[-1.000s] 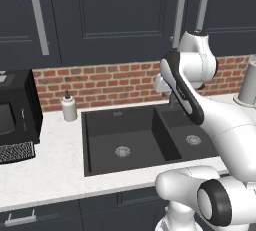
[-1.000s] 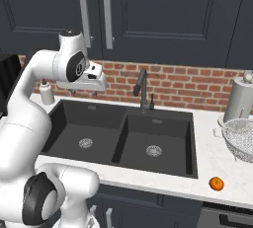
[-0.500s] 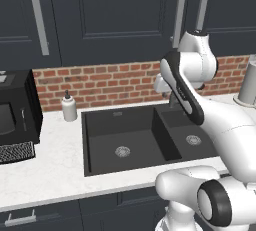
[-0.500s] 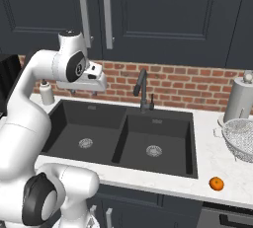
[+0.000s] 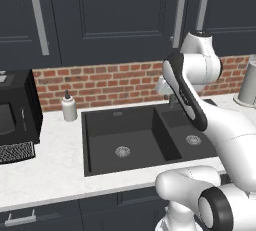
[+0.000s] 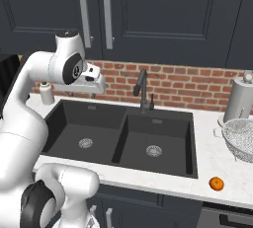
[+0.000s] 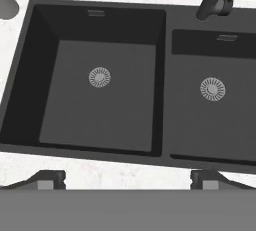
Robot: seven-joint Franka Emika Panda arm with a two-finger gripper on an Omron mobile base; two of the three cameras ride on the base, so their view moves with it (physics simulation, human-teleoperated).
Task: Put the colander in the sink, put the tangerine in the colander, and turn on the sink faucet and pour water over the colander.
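My fingers [image 7: 128, 179] stand wide apart, empty, above the matte black double-basin sink [image 7: 165, 75]. Silvery mesh colander [image 6: 240, 138] and orange tangerine [image 6: 216, 183] rest on the right worktop [image 6: 212, 158]. No legible writing.

No lettering, brand mark, number or sign can be read anywhere in this kitchen, not on the cabinets, the counter or anything standing on it.
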